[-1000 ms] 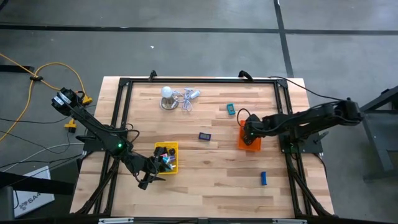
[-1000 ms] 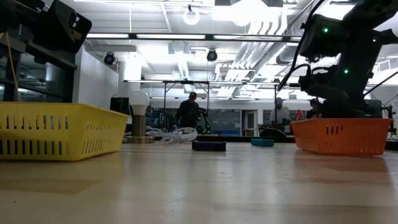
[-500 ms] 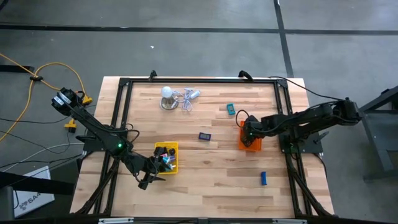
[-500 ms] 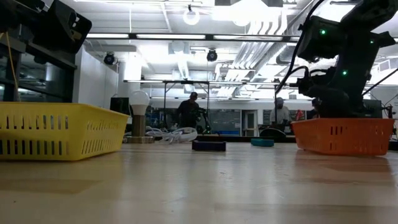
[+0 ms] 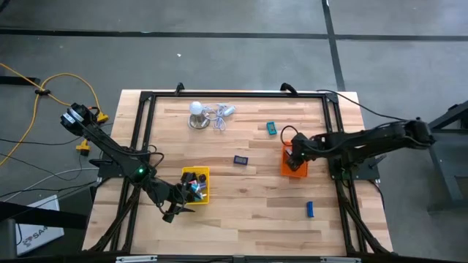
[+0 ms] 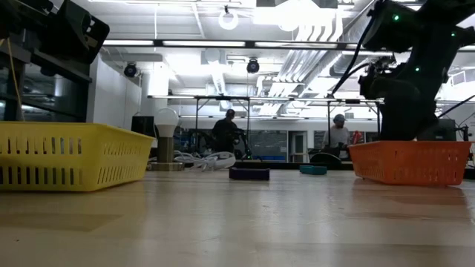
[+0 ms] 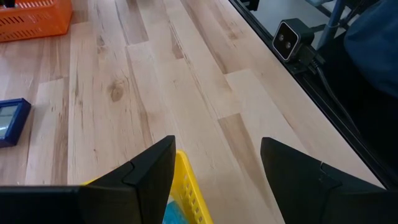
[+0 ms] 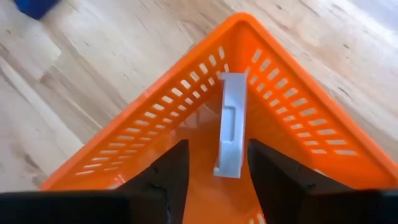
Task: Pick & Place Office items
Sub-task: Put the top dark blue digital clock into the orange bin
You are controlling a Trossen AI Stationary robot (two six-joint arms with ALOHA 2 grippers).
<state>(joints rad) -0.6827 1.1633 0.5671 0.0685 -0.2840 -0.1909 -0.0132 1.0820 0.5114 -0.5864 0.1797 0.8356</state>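
High view shows a wooden counter [image 5: 241,197] with a yellow tray [image 5: 196,185] and an orange tray [image 5: 293,162]. The right hand [image 8: 214,177] hangs open over the orange tray, where a white block [image 8: 230,124] leans. That drop looks finished; next likely calls for fetching the blue item [image 5: 310,209]. The left hand [image 7: 214,168] waits open by the yellow tray.

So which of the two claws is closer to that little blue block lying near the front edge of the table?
The right gripper: it hangs over the orange tray, just beyond the blue block. The left gripper is over the yellow tray, much farther away.
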